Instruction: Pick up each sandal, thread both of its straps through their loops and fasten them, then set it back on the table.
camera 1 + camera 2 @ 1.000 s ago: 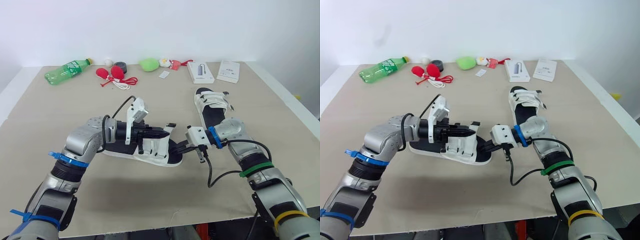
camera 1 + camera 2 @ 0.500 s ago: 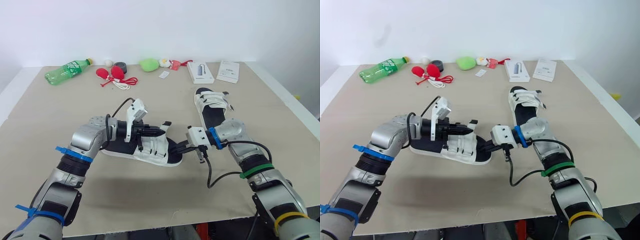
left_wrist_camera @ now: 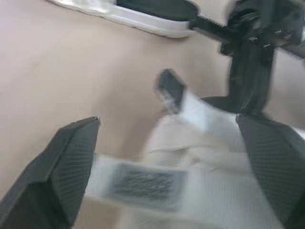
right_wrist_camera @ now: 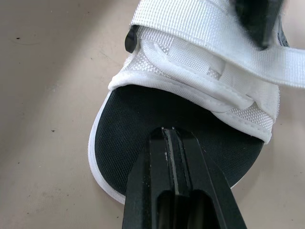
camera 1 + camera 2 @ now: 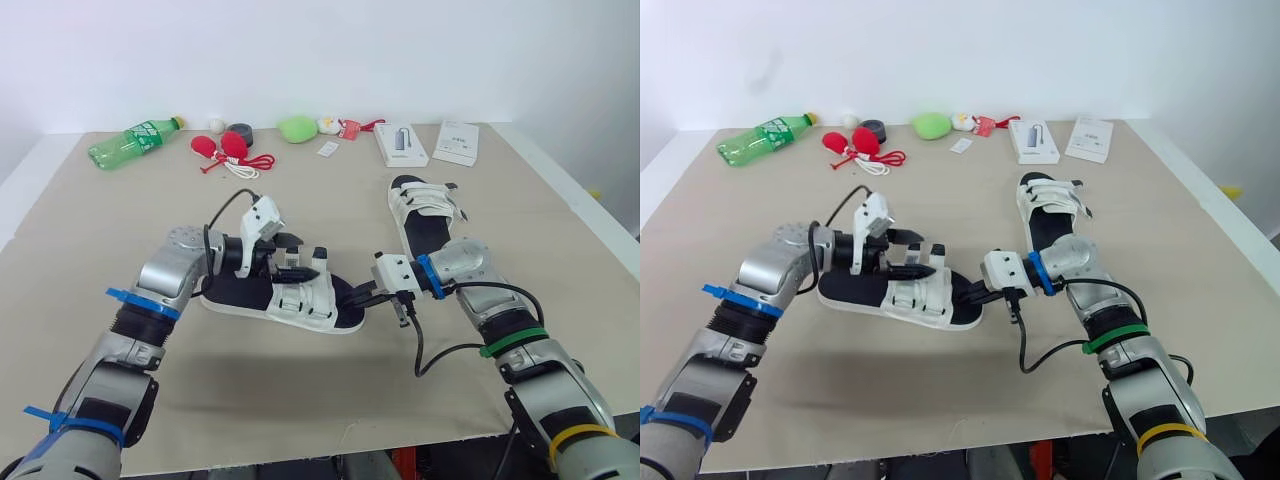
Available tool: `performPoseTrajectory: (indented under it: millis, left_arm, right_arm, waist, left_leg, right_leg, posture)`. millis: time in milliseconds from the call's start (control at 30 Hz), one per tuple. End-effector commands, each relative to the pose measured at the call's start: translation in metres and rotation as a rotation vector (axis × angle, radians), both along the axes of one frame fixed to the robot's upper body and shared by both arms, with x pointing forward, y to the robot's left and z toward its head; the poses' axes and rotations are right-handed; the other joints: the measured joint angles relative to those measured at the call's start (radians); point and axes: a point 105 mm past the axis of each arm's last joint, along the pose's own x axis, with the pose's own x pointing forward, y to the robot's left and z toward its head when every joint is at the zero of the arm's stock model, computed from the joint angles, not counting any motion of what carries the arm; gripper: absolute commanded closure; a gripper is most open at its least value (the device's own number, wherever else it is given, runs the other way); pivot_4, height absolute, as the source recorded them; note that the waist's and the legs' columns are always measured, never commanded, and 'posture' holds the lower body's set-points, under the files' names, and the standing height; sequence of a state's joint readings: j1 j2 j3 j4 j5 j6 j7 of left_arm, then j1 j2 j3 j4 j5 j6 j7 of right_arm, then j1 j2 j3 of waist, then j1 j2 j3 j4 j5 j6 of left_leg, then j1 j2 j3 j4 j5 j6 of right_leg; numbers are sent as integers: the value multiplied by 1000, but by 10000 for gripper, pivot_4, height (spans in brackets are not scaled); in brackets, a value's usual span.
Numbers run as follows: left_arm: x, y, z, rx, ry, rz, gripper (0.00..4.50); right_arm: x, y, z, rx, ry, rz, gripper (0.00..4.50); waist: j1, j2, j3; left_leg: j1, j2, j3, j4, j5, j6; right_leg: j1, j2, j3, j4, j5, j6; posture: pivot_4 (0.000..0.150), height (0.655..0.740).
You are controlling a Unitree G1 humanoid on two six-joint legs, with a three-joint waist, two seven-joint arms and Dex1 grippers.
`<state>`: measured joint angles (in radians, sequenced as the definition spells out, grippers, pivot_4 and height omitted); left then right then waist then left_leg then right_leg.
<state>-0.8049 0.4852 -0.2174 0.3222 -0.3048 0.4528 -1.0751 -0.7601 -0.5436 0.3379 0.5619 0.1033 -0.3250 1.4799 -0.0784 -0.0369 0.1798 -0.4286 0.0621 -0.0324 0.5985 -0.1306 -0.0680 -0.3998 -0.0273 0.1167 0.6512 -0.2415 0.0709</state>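
Note:
The near sandal (image 5: pixel 250 295), black-soled with white straps (image 5: pixel 305 292), lies on the table between my arms. My left gripper (image 5: pixel 298 263) stands open just above its straps. In the left wrist view its two fingers (image 3: pixel 71 162) are spread wide on either side of a white strap (image 3: pixel 143 179). My right gripper (image 5: pixel 360 296) is shut, and its tip (image 4: pixel 169 136) rests on the black insole at the sandal's toe (image 4: pixel 157 119). The second sandal (image 5: pixel 425 215) lies farther back on the right, its white straps across the foot.
Along the far edge lie a green bottle (image 5: pixel 135 142), red objects with a cord (image 5: pixel 225 148), a black roll (image 5: pixel 240 132), a green lump (image 5: pixel 297 128) and two white boxes (image 5: pixel 402 145) (image 5: pixel 456 142). The table's front edge runs close to my forearms.
My left gripper has opened, let go of the strap and drawn back toward the sandal's heel. The sandal still lies in the same place on the table. The right arm has stayed put.

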Motion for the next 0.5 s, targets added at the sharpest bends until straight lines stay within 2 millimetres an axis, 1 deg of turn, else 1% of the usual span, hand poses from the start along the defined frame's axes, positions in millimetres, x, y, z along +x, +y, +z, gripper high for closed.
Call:
performPoseTrajectory:
  millis: [33,67,133,200,267,300,367,433,500]
  left_arm:
    - [10,5,48,-73,-183,16,738]
    - [8,1,58,-106,-214,-9,738]
    - [-2,-8,69,-159,-236,-81,738]
    - [-13,-17,70,-201,-204,-148,738]
    - [-25,-26,64,-242,-120,-223,738]
    - [-29,-30,61,-258,-69,-255,5727]
    - [-31,-34,52,-252,-12,-274,9405]
    - [-27,-39,43,-230,49,-264,18226]
    - [-20,-44,34,-175,92,-235,25832]
  right_arm:
    - [0,-11,-19,-87,48,-37,45000]
    - [0,-11,-18,-88,47,-37,45000]
    - [1,-11,-18,-88,46,-37,45000]
    - [1,-10,-18,-87,44,-36,45000]
    - [2,-10,-17,-87,42,-36,45000]
    - [2,-9,-17,-87,41,-36,45000]
    - [2,-9,-17,-86,41,-35,45000]
    - [2,-8,-18,-85,42,-34,45000]
    - [2,-8,-18,-84,43,-34,45000]
  waist:
    - [0,0,0]
    - [0,0,0]
    - [0,0,0]
    - [0,0,0]
    - [-1,0,0]
    - [-1,0,0]
    - [-2,0,0]
    - [-2,0,0]
    - [-2,0,0]
  left_leg:
    - [0,0,0,0,0,0]
    - [-1,0,0,0,0,0]
    - [-1,0,0,0,0,0]
    - [-1,0,0,0,0,0]
    - [-1,0,0,0,0,0]
    - [-1,0,0,0,0,0]
    - [0,0,0,0,0,0]
    - [0,0,0,0,0,0]
    - [0,0,0,1,0,0]
  right_leg:
    - [0,0,0,0,0,0]
    - [0,0,0,0,0,0]
    - [0,0,0,0,0,0]
    - [0,0,0,0,0,0]
    - [0,0,0,0,0,0]
    - [0,0,0,0,0,0]
    - [0,0,0,0,0,0]
    - [0,0,0,0,0,0]
    - [1,0,0,0,0,1]
  posture:
    - [1500,7400]
    - [1500,7400]
    - [1500,7400]
    - [1500,7400]
    - [1500,7400]
    - [1500,7400]
    - [1500,7400]
    - [1500,7400]
    - [1500,7400]
